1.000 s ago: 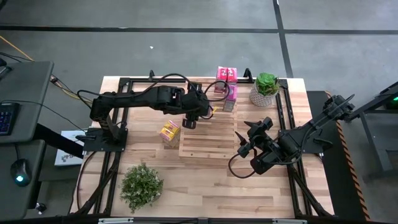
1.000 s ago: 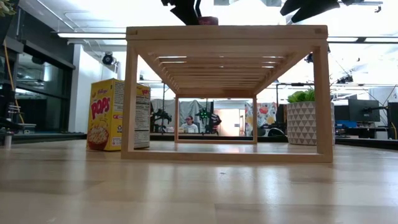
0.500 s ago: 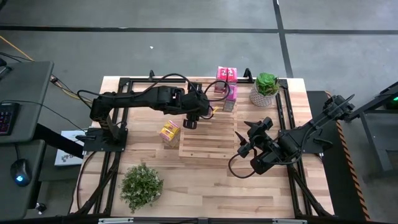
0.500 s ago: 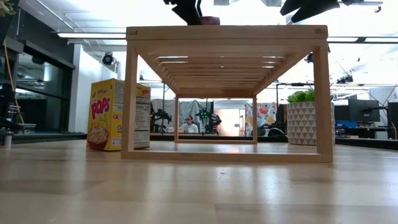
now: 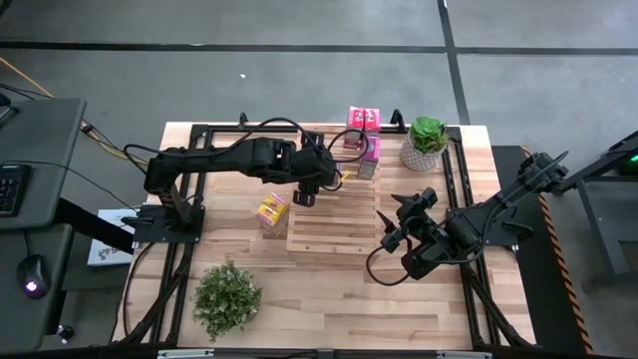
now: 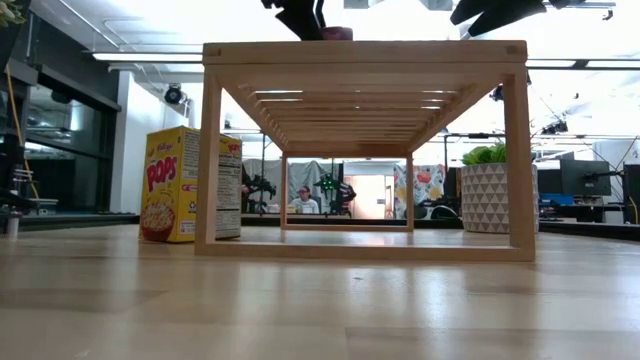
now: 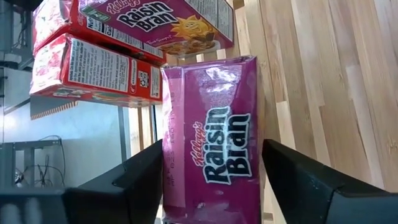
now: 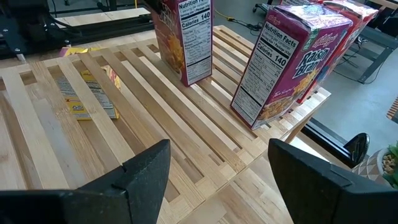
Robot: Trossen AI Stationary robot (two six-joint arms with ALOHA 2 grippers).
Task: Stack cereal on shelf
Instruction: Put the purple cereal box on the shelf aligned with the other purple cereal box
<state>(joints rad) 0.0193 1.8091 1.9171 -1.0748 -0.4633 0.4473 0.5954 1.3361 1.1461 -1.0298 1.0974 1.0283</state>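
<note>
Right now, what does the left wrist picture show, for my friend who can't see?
A purple-pink Raisin Bran cardboard box fills the middle, between the left gripper's two dark fingers. Behind it sit more pink cereal boxes and pale wooden slats.

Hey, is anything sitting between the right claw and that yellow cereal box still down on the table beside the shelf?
Yes. The shelf lies between the right claw and the yellow box, which stands on the table off the shelf's far side from that claw.

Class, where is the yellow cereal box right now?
In the high view the yellow cereal box stands on the table, just left of the shelf, below the left arm.
</note>
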